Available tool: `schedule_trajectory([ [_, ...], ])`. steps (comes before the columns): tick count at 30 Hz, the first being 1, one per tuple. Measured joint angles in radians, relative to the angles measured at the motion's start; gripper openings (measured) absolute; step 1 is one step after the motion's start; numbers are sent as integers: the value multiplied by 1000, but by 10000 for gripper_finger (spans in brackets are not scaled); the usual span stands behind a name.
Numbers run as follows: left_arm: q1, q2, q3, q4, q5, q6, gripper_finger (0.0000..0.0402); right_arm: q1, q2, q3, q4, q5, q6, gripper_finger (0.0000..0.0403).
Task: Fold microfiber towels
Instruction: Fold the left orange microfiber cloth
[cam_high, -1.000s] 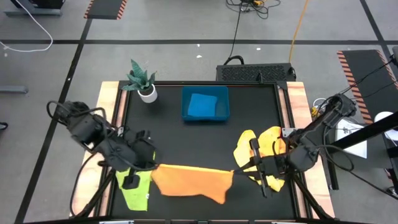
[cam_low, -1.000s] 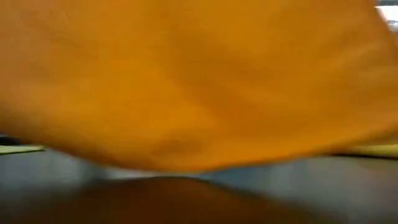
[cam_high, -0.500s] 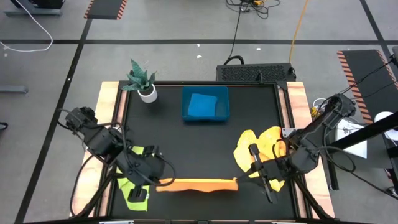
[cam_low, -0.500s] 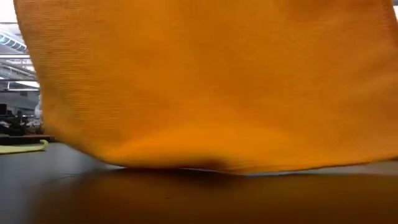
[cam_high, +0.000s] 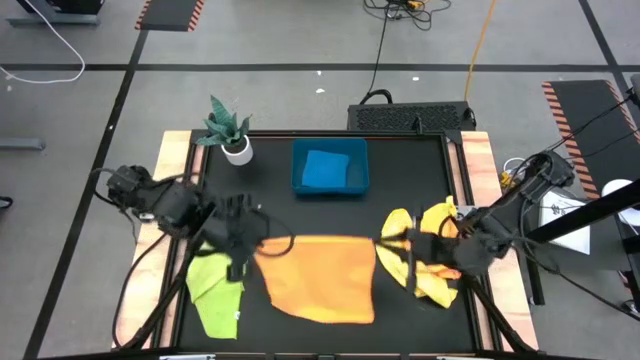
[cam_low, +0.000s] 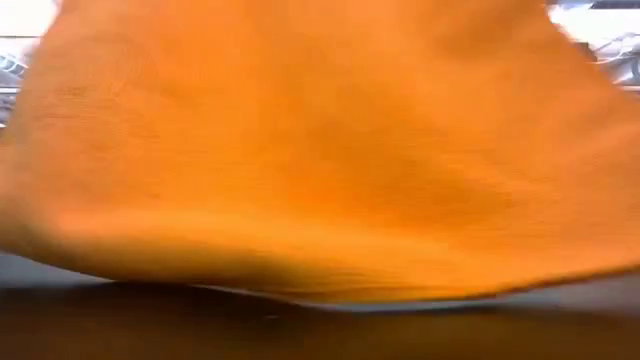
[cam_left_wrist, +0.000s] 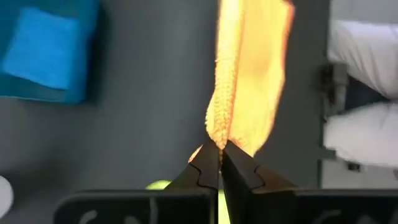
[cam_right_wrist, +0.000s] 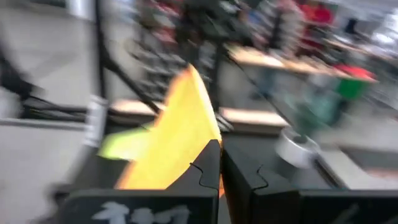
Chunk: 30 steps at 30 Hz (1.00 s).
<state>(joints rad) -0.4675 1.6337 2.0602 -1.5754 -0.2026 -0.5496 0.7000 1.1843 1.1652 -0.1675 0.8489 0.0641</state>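
Note:
An orange towel (cam_high: 318, 278) is stretched between my two grippers over the table's near middle and fills the low view (cam_low: 320, 150). My left gripper (cam_high: 262, 243) is shut on its far left corner. My right gripper (cam_high: 385, 243) is shut on its far right corner. A lime green towel (cam_high: 213, 290) lies crumpled on the table under my left arm. A yellow towel (cam_high: 432, 255) lies bunched under my right arm. A blue towel (cam_high: 325, 169) lies folded in the blue tray (cam_high: 300, 185). My left gripper pinches the orange towel's far left corner (cam_left_wrist: 217, 134) between its two shut fingers, the cloth bunched there. The towel's far edge runs taut from it toward the other gripper. The rest of the cloth trails toward the table's near edge. My right gripper pinches the towel's far right corner (cam_right_wrist: 198, 146) between its two shut fingers, coming from the table's right. The far edge (cam_high: 320, 240) is drawn taut between the grippers. I cannot tell whether the towel's lower edge (cam_low: 320, 290) touches the table.
A potted plant (cam_high: 228, 128) stands at the far left corner. The blue tray stands at the far middle. Bare black tabletop (cam_high: 330, 215) lies between the tray and the orange towel.
Both grippers, still shut on the towel's corners, went toward the near edge and then back toward the far edge. Half a second ago the towel hung straight down as a narrow strip; now it spreads out behind the grippers toward the near edge.

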Motion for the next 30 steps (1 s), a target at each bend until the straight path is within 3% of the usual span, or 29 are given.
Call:
schedule_trajectory([
  [7,180,2,-117,60,27,165,6,-134,5,-10,-274,20,200,0],
  [17,419,3,-418,251,138,397,8,-315,2,-183,-262,3,212,0],
  [24,493,3,-529,358,139,463,4,-400,2,-273,-202,-94,205,0],
  [30,467,3,-619,425,184,468,4,-393,2,-362,-37,-289,189,0],
])
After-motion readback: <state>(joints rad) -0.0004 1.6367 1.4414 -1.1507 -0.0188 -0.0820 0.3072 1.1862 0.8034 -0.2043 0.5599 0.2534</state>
